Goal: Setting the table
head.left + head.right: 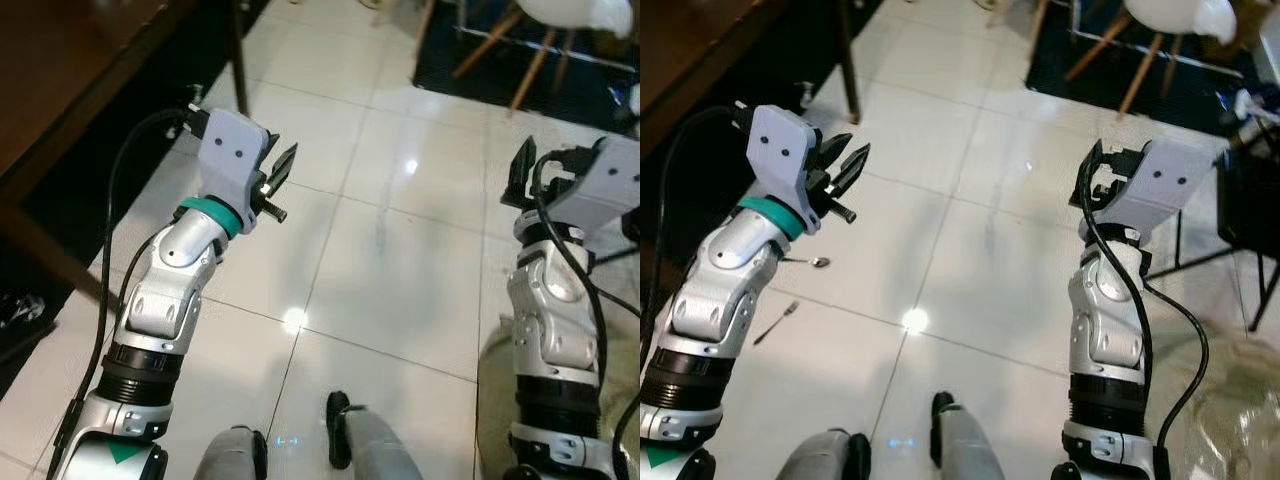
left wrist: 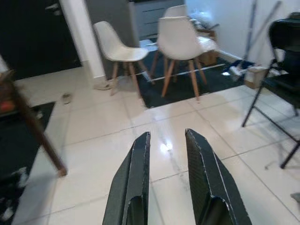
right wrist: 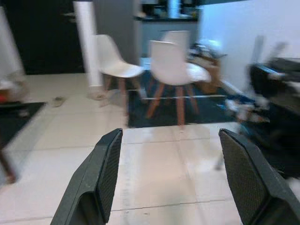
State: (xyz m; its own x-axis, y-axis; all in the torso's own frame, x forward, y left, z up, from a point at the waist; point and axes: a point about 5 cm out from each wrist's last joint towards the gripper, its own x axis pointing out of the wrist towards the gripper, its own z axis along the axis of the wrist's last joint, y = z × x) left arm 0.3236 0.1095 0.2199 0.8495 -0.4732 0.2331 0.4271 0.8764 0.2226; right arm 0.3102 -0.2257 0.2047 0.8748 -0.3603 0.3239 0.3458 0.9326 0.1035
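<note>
Both tools hang empty over the tiled floor point(image 1: 400, 250): left tool point(image 2: 168, 140) narrowly parted, right tool point(image 3: 171, 140) spread wide. A spoon point(image 1: 818, 262) and fork point(image 1: 775, 323) lie on the floor beside the dark bench point(image 1: 70, 70); table setting appears barely begun.

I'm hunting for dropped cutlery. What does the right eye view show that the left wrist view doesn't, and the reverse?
Right eye view alone: a spoon and a fork on the floor beside the left arm, plus the right claw. Left wrist view alone: a dark door and a mop. Shared: the open left claw, the tiled floor, and a table leg.
</note>
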